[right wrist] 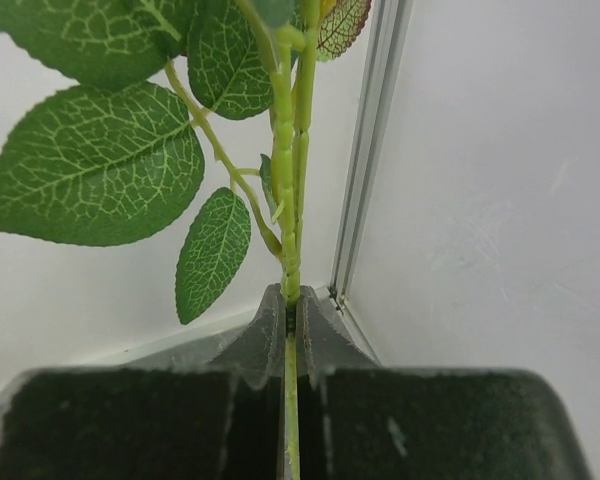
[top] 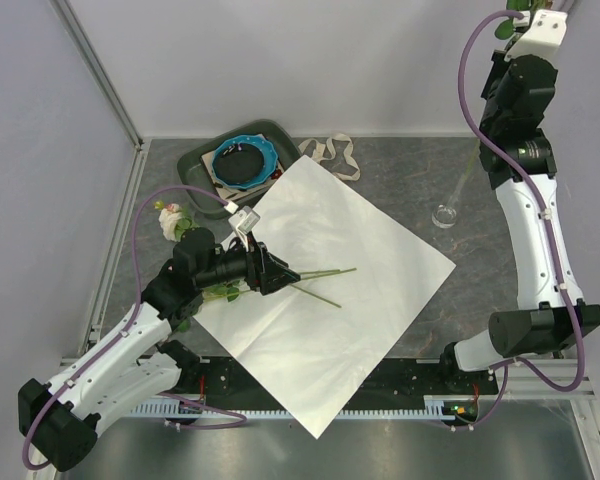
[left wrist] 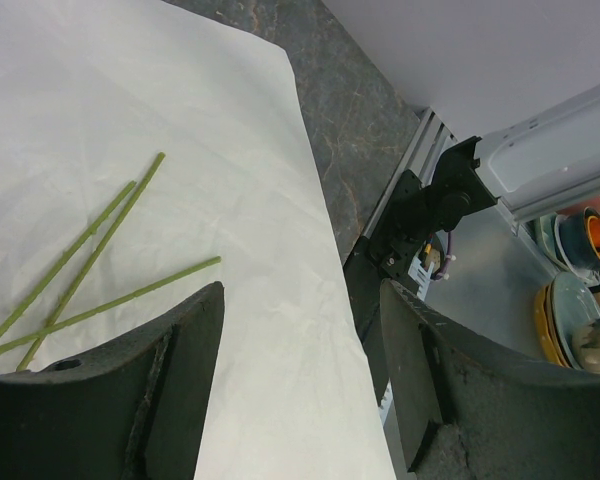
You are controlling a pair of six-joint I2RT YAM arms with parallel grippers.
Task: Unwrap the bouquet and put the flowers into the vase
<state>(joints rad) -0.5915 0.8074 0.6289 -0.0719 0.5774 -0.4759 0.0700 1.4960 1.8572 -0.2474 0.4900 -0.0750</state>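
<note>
Unwrap looks done: paper point(top: 330, 300) lies flat, centre frame. Most flowers point(top: 170, 222) lie at its left edge, stems across the sheet. Left gripper point(top: 270, 270) hovers over those stems, jaws wide, holding nothing. Right gripper point(right wrist: 285, 310), upper right, is raised and pinched tight on one leafy stem point(right wrist: 290, 200). Ribbon point(top: 335, 155) is off, top centre. Vase point(top: 445, 214) stands right of the paper; can't tell if anything's in it. Left to do: get the flowers into the vase.

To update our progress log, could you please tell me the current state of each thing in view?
Wrapping paper: unfolded, lying flat.
Ribbon: untied, loose beside the tray.
Roses: lying down, stems on the paper.
Vase: upright; contents unclear.
Left fingers: open over the stems.
Right fingers: shut on a leafy stem, raised high.
</note>
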